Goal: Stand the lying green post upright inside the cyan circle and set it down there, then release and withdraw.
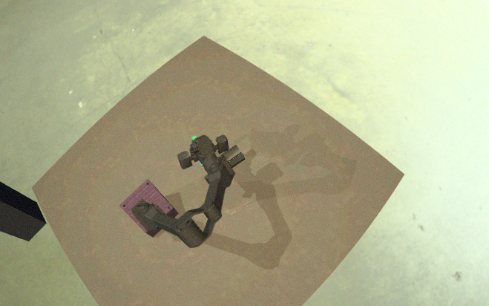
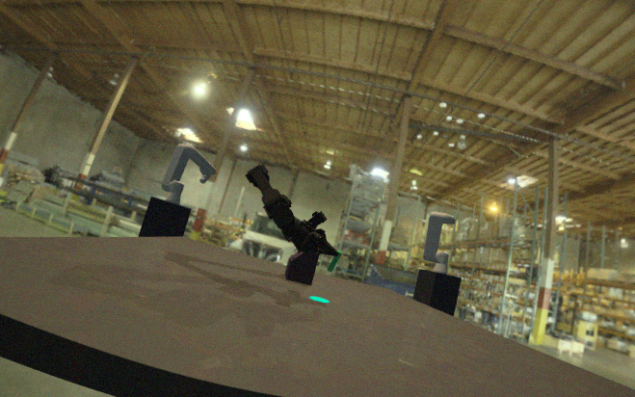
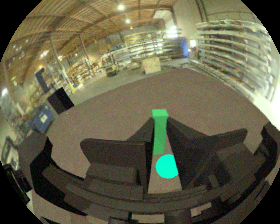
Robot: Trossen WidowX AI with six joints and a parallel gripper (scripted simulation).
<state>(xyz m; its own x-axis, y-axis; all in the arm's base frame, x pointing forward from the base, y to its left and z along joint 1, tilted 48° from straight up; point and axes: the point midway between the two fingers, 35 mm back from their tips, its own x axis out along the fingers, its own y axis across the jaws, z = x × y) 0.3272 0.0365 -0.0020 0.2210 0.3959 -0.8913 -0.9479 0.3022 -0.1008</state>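
Where the dark front edge of the brown bench [image 2: 161, 325] is cutting across the exterior view, its matte top is spreading back and carrying the arm's broad shadow. Farther in, the cyan circle [image 2: 319, 299] is lying flat on the bench, just in front of the purple base plate [image 1: 139, 197]. Above and slightly beyond the circle, the gripper [image 2: 330, 256] is hanging off the bench with its fingers closed narrowly on the green post [image 2: 334, 260], which is tilting rather than standing plumb and is not touching the surface. The post is looking like a slim, plain bright-green bar; in the wrist view it is running up between the fingers, with the circle showing just below it. No lettering is readable anywhere. Behind the bench, two black pedestals [image 2: 164, 217] are carrying grey arms, and a warehouse of shelving racks and timber roof trusses is stretching away under bright lamps.
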